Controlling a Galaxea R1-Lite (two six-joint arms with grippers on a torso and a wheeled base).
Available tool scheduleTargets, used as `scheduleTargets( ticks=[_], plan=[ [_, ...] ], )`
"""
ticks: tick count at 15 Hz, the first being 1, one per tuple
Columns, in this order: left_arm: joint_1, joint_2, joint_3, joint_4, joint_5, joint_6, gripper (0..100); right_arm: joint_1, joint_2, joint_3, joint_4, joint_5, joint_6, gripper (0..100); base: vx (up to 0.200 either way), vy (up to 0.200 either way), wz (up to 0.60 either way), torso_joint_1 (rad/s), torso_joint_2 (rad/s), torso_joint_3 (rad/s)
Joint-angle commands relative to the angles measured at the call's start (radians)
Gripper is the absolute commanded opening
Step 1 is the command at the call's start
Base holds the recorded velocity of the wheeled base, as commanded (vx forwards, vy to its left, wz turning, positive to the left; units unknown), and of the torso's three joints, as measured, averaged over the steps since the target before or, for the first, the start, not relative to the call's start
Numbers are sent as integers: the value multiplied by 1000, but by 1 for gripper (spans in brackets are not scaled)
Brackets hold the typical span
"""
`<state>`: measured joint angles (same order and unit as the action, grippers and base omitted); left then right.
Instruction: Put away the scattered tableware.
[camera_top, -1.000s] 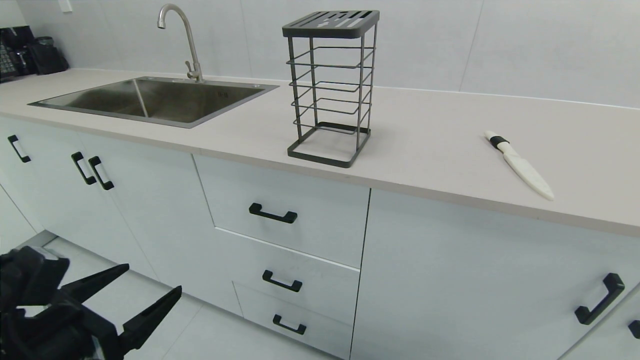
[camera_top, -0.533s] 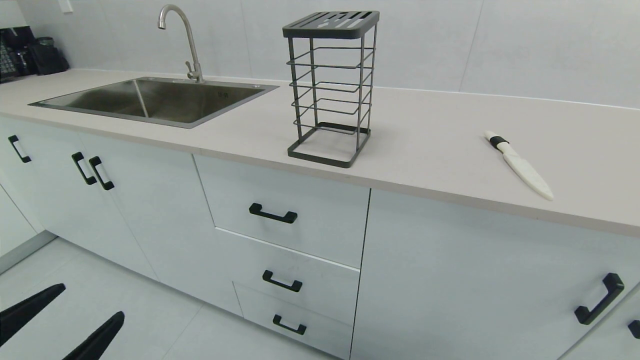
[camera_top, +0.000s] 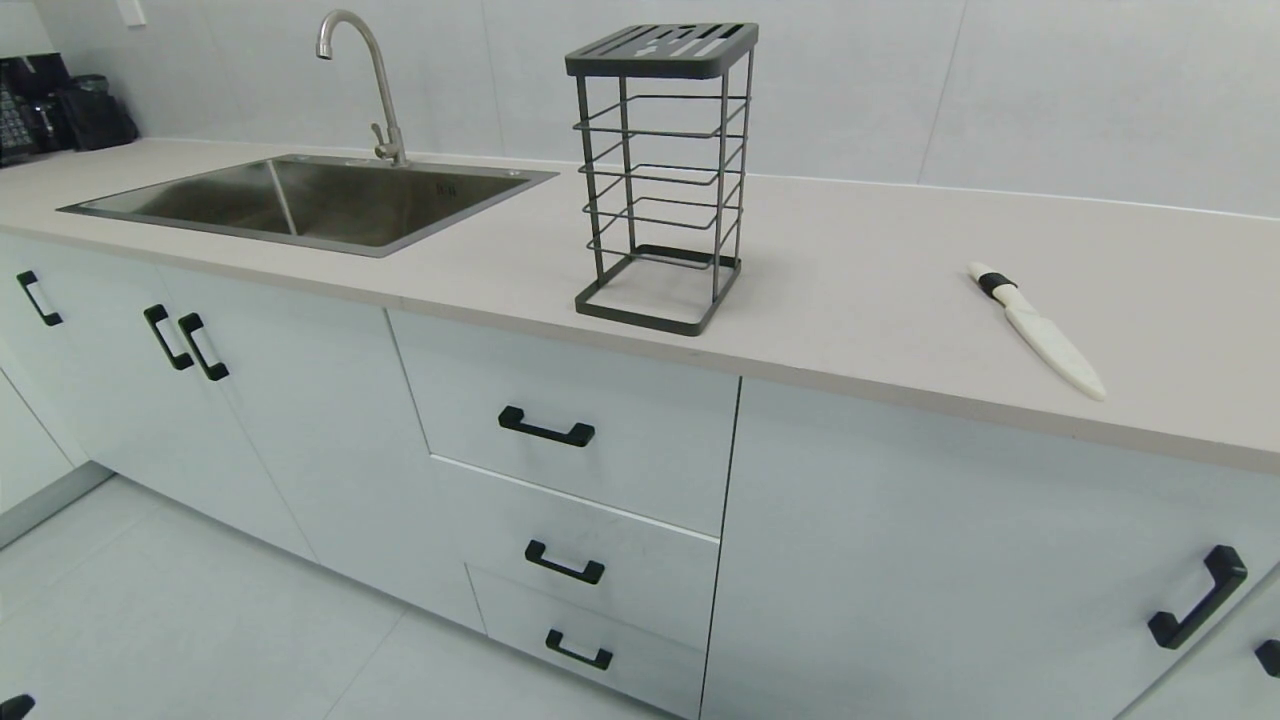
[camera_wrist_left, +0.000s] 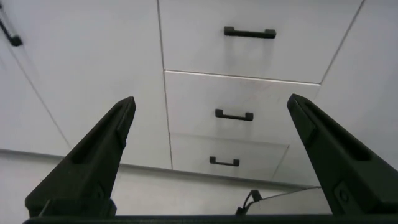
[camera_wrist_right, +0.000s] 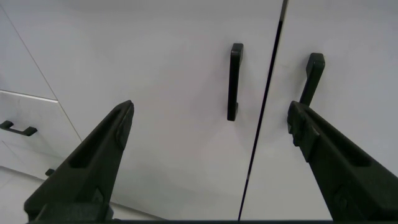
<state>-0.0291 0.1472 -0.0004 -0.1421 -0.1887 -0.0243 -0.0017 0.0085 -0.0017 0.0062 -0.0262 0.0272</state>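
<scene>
Head view, knife on counter, apart from rack, left gripper, right gripper, jaws spread

On the counter the rack stands near the front edge, the sink sits to its left with the faucet behind it, the knife lies well apart on the right, and drawers stack below the rack.

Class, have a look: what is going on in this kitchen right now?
Nothing is being handled yet. A white knife lies flat on the counter, to the right of an upright wire rack and apart from it. The left gripper hangs open facing the drawers, the right gripper open facing cabinet doors; both hold nothing.
</scene>
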Motion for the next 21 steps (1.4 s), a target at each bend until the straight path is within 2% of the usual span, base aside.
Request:
scheduleTargets(
  ticks=[1,3,4,5,6,12,19,21],
  plan=[
    [29,-147,-4,105,6,0,100,0,1,0,0,0,0,100,0,0,0,0,0,0],
    [29,-147,-1,92,34,12,100,0,2,0,1,0,0,100,0,0,0,0,0,0],
    [29,-147,0,99,75,43,100,0,1,0,0,0,0,100,0,0,0,0,0,0],
    [29,-147,-4,164,147,49,100,0,1,0,0,0,0,100,0,0,0,0,0,0],
    [31,-147,0,148,155,35,100,0,1,0,0,0,0,100,0,0,0,0,0,0],
    [29,-147,0,142,146,29,100,0,1,0,1,0,0,100,0,0,0,0,0,0],
    [29,-147,0,142,144,30,100,0,1,0,1,0,0,100,0,0,-600,1,2,1],
    [29,-147,0,142,144,32,100,0,1,0,1,0,0,100,0,0,0,0,0,0]
  ],
)
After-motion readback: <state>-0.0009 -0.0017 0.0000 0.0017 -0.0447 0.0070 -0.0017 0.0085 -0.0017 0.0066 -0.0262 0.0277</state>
